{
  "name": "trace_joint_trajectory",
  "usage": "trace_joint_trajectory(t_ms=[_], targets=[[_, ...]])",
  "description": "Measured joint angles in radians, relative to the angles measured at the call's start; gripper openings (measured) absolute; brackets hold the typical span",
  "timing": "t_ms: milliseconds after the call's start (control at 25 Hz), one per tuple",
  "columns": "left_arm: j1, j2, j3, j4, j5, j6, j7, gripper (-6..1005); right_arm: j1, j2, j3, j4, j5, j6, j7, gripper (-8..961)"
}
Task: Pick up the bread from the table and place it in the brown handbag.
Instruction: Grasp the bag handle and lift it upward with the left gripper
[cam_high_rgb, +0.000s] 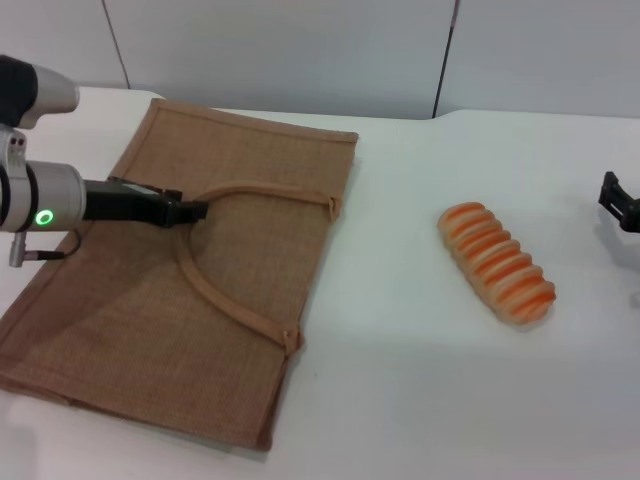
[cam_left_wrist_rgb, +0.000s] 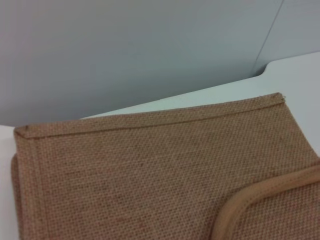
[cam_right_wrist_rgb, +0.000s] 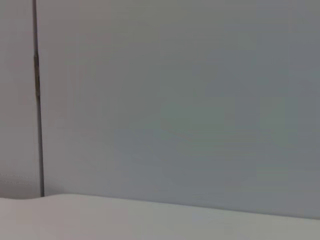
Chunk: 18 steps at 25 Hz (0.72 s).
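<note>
The bread (cam_high_rgb: 496, 262), an orange and cream striped loaf, lies on the white table (cam_high_rgb: 400, 380) right of centre. The brown handbag (cam_high_rgb: 150, 300) lies flat on the left side of the table, its lighter handle (cam_high_rgb: 230, 300) looped on top. My left gripper (cam_high_rgb: 195, 211) reaches in from the left over the bag, its tip at the bend of the handle. The left wrist view shows the bag's burlap (cam_left_wrist_rgb: 150, 170) and a piece of handle (cam_left_wrist_rgb: 250, 200). My right gripper (cam_high_rgb: 620, 203) shows only partly at the right edge, to the right of the bread and apart from it.
A grey wall (cam_high_rgb: 300, 50) stands behind the table's far edge. Bare tabletop lies between the bag and the bread. The right wrist view shows only the wall (cam_right_wrist_rgb: 175, 100) and a strip of table (cam_right_wrist_rgb: 150, 220).
</note>
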Motion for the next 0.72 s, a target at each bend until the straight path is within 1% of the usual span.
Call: trace_joint_trajectory(t_ms=[240,440,720], targets=[[-0.012,-0.004,-0.001,-0.007,0.004,0.003,0.0,466,0.002,0.0,0.0,0.0,0.0,0.0,0.0,864],[-0.013,-0.014,-0.001,-0.01,0.025,0.009,-0.001,463,0.003,0.001,0.0,0.0,0.0,0.0,0.0,864],[-0.015,-0.017,-0.002,-0.011,0.061,0.015,-0.03,455,0.003,0.002,0.0,0.0,0.0,0.0,0.0,865]])
